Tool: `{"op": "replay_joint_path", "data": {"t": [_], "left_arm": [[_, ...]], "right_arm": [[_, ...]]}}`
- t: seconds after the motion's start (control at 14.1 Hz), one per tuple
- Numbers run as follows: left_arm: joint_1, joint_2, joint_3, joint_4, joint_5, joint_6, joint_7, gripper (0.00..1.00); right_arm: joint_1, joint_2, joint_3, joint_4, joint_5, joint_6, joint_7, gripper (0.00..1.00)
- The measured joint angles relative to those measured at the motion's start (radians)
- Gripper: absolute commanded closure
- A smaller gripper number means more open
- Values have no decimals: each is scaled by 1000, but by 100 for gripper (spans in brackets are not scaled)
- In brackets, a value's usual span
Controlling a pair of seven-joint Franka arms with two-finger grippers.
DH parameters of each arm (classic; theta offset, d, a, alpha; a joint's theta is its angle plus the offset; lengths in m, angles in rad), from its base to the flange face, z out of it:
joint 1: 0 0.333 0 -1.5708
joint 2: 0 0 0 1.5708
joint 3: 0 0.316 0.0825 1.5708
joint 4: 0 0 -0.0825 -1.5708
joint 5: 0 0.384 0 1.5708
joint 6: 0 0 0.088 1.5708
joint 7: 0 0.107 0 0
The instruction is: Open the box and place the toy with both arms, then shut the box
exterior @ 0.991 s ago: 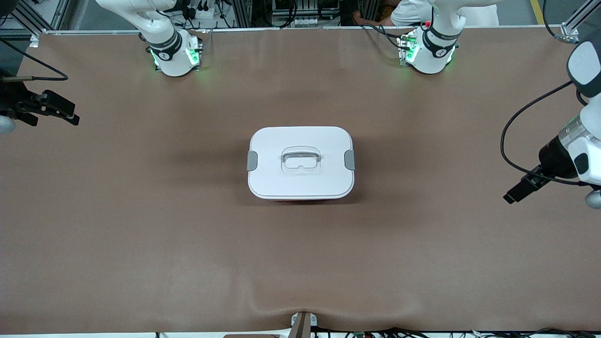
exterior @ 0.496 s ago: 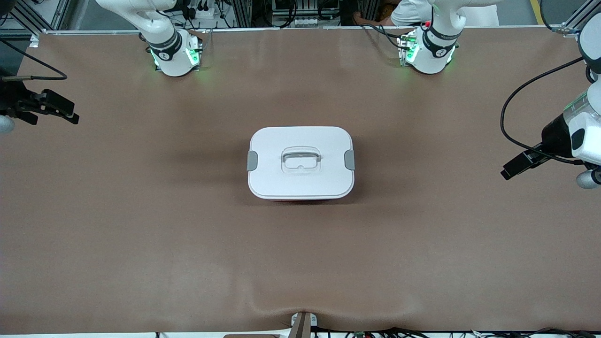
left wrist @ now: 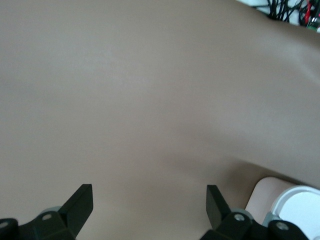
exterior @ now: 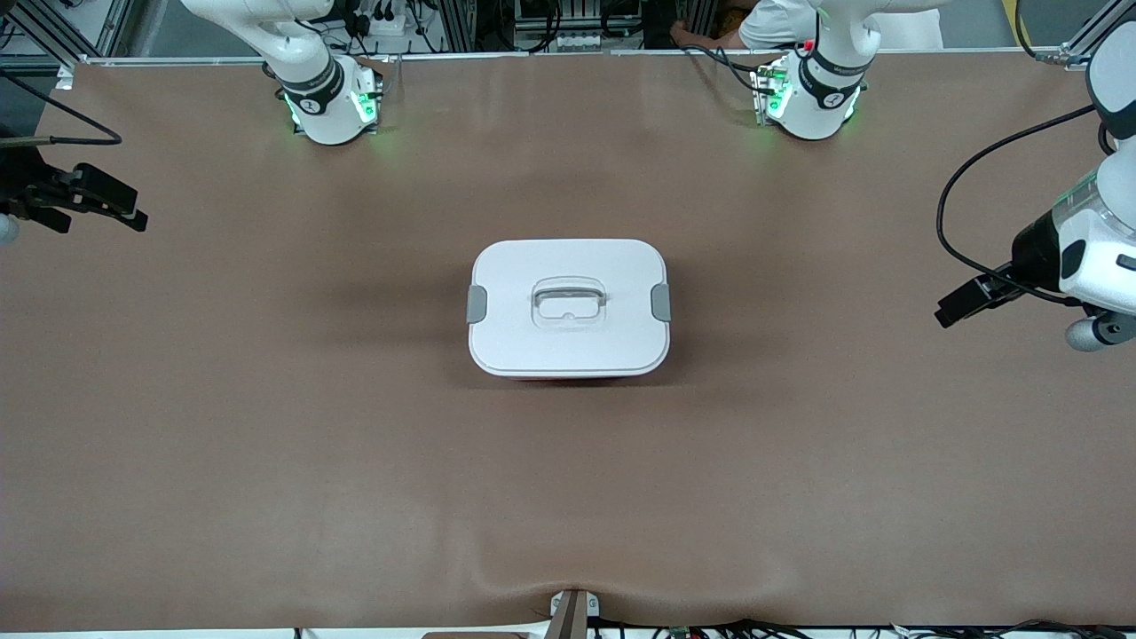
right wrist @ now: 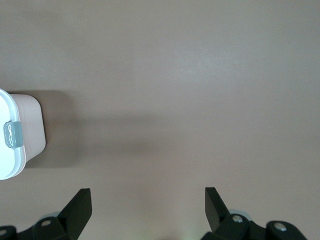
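The box [exterior: 568,306] sits shut in the middle of the table, white lid on, with a clear recessed handle [exterior: 569,302] and a grey clip [exterior: 477,304] at each end. My left gripper [exterior: 951,311] hangs open and empty over the left arm's end of the table, well apart from the box. In the left wrist view that gripper [left wrist: 148,202] is open, and a corner of the box [left wrist: 292,207] shows. My right gripper [exterior: 131,216] hangs open and empty over the right arm's end. The right wrist view shows this gripper [right wrist: 147,202] and the box [right wrist: 22,132]. The toy is out of view.
A brown cloth [exterior: 355,461] covers the whole table. Both arm bases [exterior: 330,102] with green lights stand along the edge farthest from the front camera. A small bracket [exterior: 572,611] sits at the nearest edge, where the cloth wrinkles.
My left gripper has swung toward the arms' bases and slightly toward the box. My right gripper has hardly moved. The box has not moved.
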Motion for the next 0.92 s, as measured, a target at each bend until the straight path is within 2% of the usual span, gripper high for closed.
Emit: {"op": "replay_joint_path", "data": {"t": [0.28, 0.57, 0.92], "left_arm": [[-2, -30, -34, 9, 0, -31, 99, 0], [3, -72, -34, 5, 0, -87, 209, 0], [1, -137, -42, -59, 0, -102, 233, 0]], "right_arm": [[1, -4, 0, 0, 3, 0, 0, 0], [1, -4, 1, -2, 4, 0, 0, 0], [-1, -4, 0, -4, 4, 0, 0, 0]]}}
